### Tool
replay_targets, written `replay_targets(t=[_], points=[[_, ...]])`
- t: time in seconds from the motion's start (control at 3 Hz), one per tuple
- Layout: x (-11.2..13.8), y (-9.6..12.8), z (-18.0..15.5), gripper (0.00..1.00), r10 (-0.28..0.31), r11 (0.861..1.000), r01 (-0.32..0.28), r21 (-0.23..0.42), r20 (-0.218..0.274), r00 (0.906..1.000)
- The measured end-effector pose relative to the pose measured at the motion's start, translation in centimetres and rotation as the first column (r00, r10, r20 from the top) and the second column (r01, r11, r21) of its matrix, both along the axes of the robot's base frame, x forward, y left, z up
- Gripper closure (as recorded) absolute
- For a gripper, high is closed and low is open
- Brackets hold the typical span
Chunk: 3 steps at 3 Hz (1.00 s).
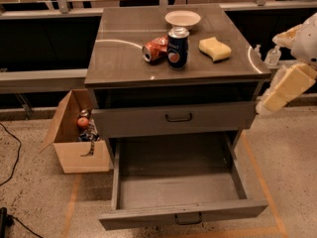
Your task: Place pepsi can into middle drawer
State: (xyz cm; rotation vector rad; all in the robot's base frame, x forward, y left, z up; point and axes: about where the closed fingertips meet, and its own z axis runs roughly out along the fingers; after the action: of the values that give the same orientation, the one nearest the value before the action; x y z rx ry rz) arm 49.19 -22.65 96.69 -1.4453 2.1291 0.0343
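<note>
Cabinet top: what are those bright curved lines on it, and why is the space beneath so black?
Camera view: the arcs look like glare on the cabinet top, left and right of the pepsi can; the recess under it lies in shadow; the gripper hangs beside the top's right edge.

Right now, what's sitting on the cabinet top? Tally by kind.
Cans: 2 (pepsi can, crushed red-orange can)
Bowls: 1 (white bowl)
Sponges: 1 (yellow sponge)
Total: 4, all on the cabinet top
The gripper hangs off the cabinet's right side, apart from all four.
</note>
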Motion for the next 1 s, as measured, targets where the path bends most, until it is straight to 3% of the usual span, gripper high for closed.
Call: replay_targets(t=[0.33,0.67,1.0], points=[[5.9,-0.3,-0.5,0.0,-0.061,0.98,0.039,0.193,0.105,0.9927],[11.3,0.0,-1.2,0.0,-0.137,0.923,0.068,0.379,0.158,0.9779],[15.9,0.9,-1.7,0.0,-0.191,0.854,0.065,0.516,0.196,0.9617]])
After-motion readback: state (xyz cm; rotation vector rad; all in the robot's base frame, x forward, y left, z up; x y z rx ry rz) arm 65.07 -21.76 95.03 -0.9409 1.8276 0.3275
